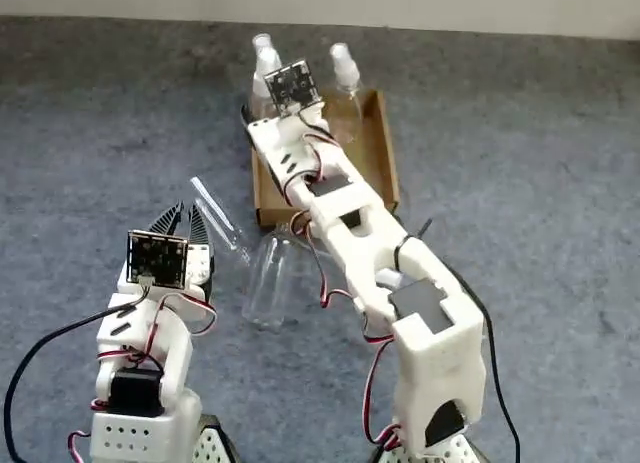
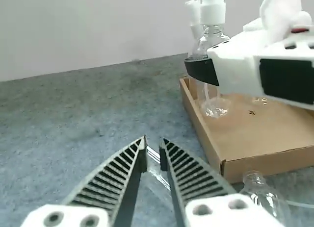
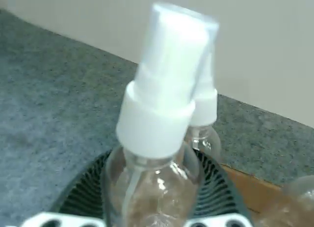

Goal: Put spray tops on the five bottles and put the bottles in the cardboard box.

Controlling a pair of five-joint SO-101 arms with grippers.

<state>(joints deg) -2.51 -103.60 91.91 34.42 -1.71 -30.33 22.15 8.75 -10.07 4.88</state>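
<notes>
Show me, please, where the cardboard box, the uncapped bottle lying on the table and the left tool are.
cardboard box (image 1: 388,155), high view, on a bare side wall.
uncapped bottle (image 1: 272,281), high view, on the middle of its clear body.
left tool (image 2: 153,140), left wrist view, midway between its fingertips.

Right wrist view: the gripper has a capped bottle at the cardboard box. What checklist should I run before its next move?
1. Spray top seated on held bottle: ok.
2. Right gripper shut on held bottle: ok.
3. Held bottle's base resting on cardboard box floor: cannot tell.
4. Gap to neighbouring bottle behind: cannot tell.
5. All bottles capped: not ok, uncapped bottle lies on the table.
6. Left gripper open by loose spray top: ok.
</notes>
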